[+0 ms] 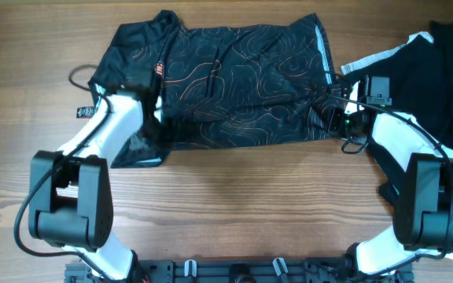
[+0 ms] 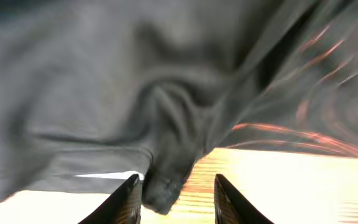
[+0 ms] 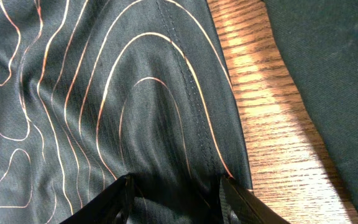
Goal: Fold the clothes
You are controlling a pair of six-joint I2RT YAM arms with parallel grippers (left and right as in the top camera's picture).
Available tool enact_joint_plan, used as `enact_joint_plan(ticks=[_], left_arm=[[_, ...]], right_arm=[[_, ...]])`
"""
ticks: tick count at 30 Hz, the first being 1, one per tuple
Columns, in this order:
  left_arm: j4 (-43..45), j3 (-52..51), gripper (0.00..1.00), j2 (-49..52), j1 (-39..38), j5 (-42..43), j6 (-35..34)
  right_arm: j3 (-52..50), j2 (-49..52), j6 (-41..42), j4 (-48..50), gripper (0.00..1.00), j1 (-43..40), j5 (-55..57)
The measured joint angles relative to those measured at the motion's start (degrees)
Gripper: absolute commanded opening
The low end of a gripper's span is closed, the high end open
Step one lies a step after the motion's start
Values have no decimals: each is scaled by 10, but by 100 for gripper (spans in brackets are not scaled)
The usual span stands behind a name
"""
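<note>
Jersey [image 1: 242, 79], black, thin orange contour lines, rumpled, wood-grain table [image 1: 250, 204]

1. Left arm [image 1: 108, 130]: reaches forward from its base, elbow bent, wrist angled inward.
2. Left gripper [image 2: 176, 200]: open fingers closing at a bunched fold of the jersey [image 2: 166, 124].
3. Right arm [image 1: 403, 145]: reaches forward, forearm turned inward.
4. Right gripper [image 3: 178, 202]: held low, jersey cloth under its part-open fingers.

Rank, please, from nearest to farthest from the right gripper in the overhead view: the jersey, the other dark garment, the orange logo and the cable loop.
1. jersey, under the open right gripper at its right edge.
2. other dark garment, far right.
3. orange logo, on the jersey's left side.
4. cable loop, far left.
</note>
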Motion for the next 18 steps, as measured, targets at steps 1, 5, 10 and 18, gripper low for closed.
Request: enact_joint_plan(ticks=[1, 5, 10, 18], left_arm=[[9, -18, 32, 0, -4, 2, 0], [52, -56, 4, -1, -5, 2, -2], [52, -30, 4, -1, -5, -11, -2], [94, 206, 69, -9, 24, -35, 1]], right_arm=[[0, 0, 0, 0, 50, 0, 0], [0, 0, 0, -1, 50, 0, 0], [0, 0, 0, -2, 50, 0, 0], [0, 0, 0, -3, 50, 0, 0]])
